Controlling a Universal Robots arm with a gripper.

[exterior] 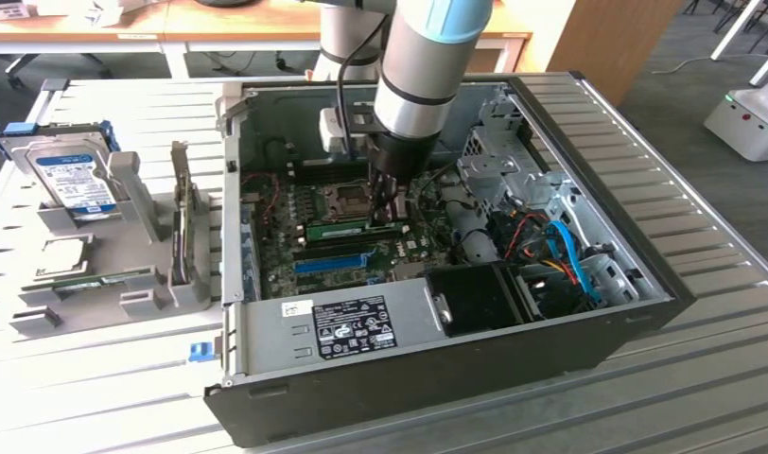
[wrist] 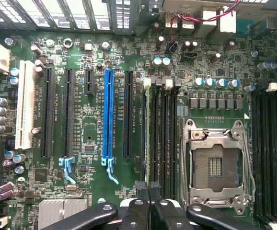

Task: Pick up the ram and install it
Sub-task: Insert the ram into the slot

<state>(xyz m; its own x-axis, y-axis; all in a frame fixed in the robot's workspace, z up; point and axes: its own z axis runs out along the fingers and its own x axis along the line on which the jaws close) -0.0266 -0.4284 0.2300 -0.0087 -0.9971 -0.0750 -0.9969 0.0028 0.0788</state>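
While the hand pinches its top edge, the ram, a thin green board seen edge-on, stands upright among black motherboard slots.

Print on hard drive label and case sticker is unreadable.

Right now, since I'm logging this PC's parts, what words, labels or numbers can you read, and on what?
No text reads clearly.
Blue label on the silver hard drive: too small.
White-printed black sticker on the grey computer case: too small.
White lettering beside the green motherboard's blue slot: blurred.
Thin green ram stick in the claw: nothing legible.
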